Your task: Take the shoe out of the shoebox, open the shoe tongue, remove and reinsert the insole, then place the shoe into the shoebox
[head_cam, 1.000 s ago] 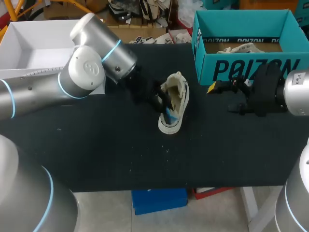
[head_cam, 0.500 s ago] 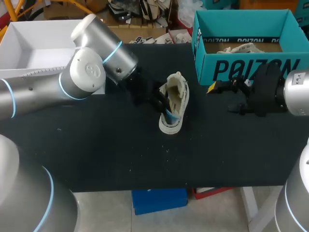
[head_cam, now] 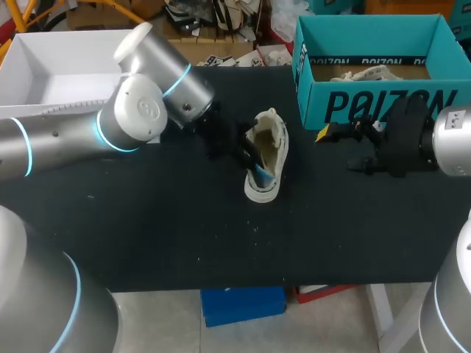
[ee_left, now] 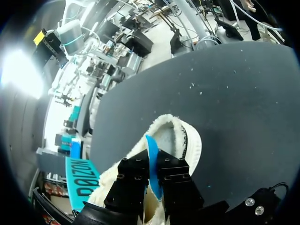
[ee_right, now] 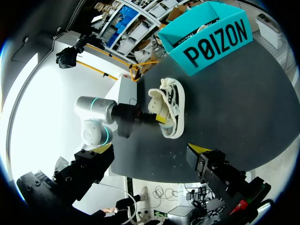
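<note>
So, left arm swings slightly right and shoe [head_cam: 266, 158] toe shifts with it, mid table [head_cam: 147, 235]. Left gripper [ee_left: 153, 176] pinched on insole [ee_left: 151, 150] inside shoe, so pull-out looks underway. Right gripper [ee_right: 150, 157] fingers wide apart, parked by shoebox [head_cam: 368, 103].

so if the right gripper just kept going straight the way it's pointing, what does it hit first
Most likely the shoe, straight ahead of the open right gripper across bare table. The left gripper, shut on the blue insole, is at its far side, though depth is unclear.
</note>
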